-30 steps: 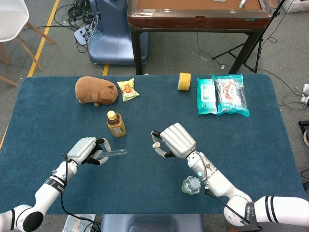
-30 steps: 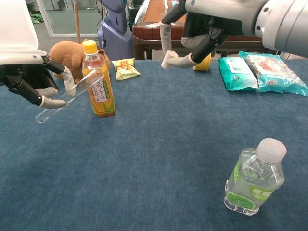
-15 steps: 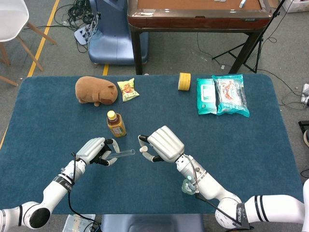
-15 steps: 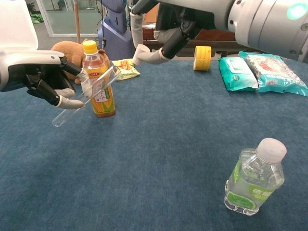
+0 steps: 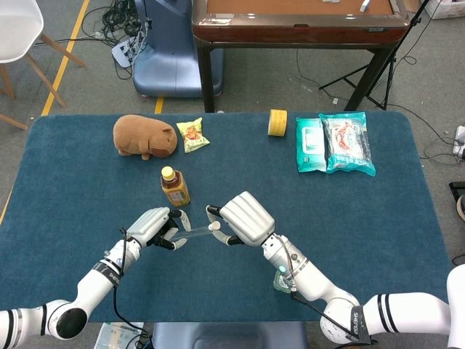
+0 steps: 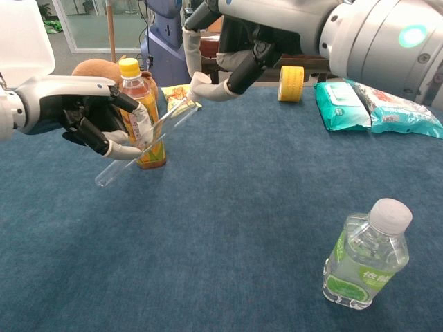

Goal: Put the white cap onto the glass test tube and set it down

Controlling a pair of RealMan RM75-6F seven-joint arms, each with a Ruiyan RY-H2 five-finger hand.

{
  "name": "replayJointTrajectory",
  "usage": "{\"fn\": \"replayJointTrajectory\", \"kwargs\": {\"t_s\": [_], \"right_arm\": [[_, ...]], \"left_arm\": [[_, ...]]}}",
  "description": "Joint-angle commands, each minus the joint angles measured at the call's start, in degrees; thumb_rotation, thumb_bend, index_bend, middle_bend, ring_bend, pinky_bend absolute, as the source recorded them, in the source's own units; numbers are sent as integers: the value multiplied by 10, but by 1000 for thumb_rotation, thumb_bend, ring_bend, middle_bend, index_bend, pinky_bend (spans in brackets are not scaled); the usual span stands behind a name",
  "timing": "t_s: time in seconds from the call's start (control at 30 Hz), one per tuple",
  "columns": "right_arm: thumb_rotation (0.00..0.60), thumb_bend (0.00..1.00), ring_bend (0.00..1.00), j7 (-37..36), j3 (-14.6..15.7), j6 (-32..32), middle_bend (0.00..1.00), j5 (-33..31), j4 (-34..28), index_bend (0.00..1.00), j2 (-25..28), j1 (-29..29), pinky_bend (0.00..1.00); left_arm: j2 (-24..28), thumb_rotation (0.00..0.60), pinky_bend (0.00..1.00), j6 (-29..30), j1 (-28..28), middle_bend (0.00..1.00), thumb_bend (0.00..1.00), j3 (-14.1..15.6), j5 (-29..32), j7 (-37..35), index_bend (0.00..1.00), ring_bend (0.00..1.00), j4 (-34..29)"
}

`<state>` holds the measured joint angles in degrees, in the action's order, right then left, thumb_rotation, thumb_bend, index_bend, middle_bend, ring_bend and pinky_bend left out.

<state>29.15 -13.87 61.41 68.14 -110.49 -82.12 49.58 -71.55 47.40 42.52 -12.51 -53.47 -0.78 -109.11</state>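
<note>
My left hand (image 5: 154,227) (image 6: 93,117) holds the clear glass test tube (image 6: 147,142) (image 5: 195,232) above the blue table, tilted, with its open end pointing up toward my right hand. My right hand (image 5: 243,217) (image 6: 235,59) pinches the small white cap (image 6: 199,82) (image 5: 216,226) between thumb and finger. The cap sits right at the tube's open end; the frames do not show whether it is seated on it.
A yellow-capped tea bottle (image 5: 174,186) (image 6: 141,117) stands just behind the tube. A water bottle (image 6: 363,255) (image 5: 288,279) stands near the front edge under my right arm. Further back lie a brown plush (image 5: 144,136), snack bag (image 5: 192,134), yellow tape roll (image 5: 277,122) and wipe packs (image 5: 335,142).
Both hands have closed in toward each other: the left hand carried the tube to the right, and the right hand moved left until the cap met the tube's open end.
</note>
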Motion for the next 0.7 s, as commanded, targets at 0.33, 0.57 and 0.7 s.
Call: {"fn": "replayJointTrajectory", "kwargs": {"t_s": [0.33, 0.57, 0.7], "right_arm": [[600, 362, 1000, -5, 5, -2, 991, -5, 7, 640, 1, 0, 1000], [600, 363, 1000, -8, 6, -2, 991, -2, 9, 640, -1, 2, 1000], [600, 362, 1000, -5, 6, -4, 991, -5, 13, 640, -5, 5, 1000]], "left_arm": [[-2, 600, 981, -1, 8, 934, 335, 2, 11, -3, 639, 929, 6], [-4, 600, 980, -3, 12, 934, 334, 3, 16, -7, 639, 929, 11], [-6, 600, 980, -3, 16, 934, 334, 2, 17, -6, 638, 929, 10]]}}
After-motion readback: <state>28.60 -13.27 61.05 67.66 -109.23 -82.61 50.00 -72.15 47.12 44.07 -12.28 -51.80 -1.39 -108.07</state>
